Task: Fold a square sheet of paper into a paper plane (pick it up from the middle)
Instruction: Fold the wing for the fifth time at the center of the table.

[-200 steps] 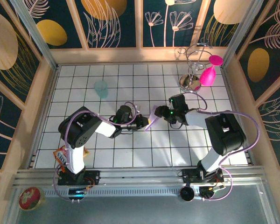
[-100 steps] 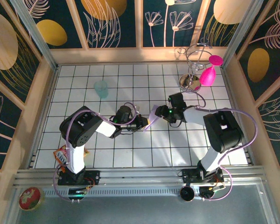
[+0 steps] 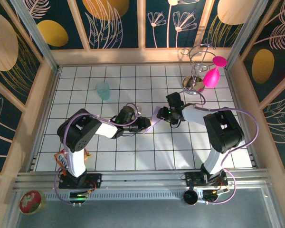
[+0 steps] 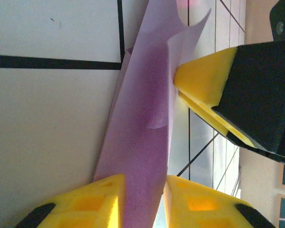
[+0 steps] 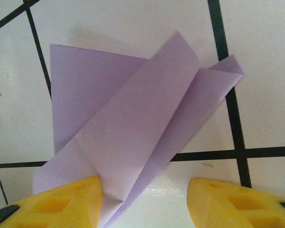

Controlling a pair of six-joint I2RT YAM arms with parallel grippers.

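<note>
White tiled tabletop (image 3: 133, 152): folded lilac paper (image 3: 154, 118) is between both pincers. Left pincer (image 3: 145, 125) slightly parted around its end; right pincer (image 3: 160, 115) wide apart, one finger touching the paper.

Both arms are bent inward toward each other. Left arm (image 3: 80, 135): elbow folded up above its base, forearm running right and low, left gripper (image 3: 143, 125) pointing right. Right arm (image 3: 222, 133): elbow bent above its base, forearm running left, right gripper (image 3: 160, 114) pointing left and tipped downward. The 2 grippers sit tip to tip, just beside each other. Left wrist view: left gripper (image 4: 143, 185) jaws slightly parted, and 1 yellow fingertip (image 4: 202, 78) of the right gripper sits just ahead of them. Right wrist view: right gripper (image 5: 143, 190) jaws stand wide apart.
</note>
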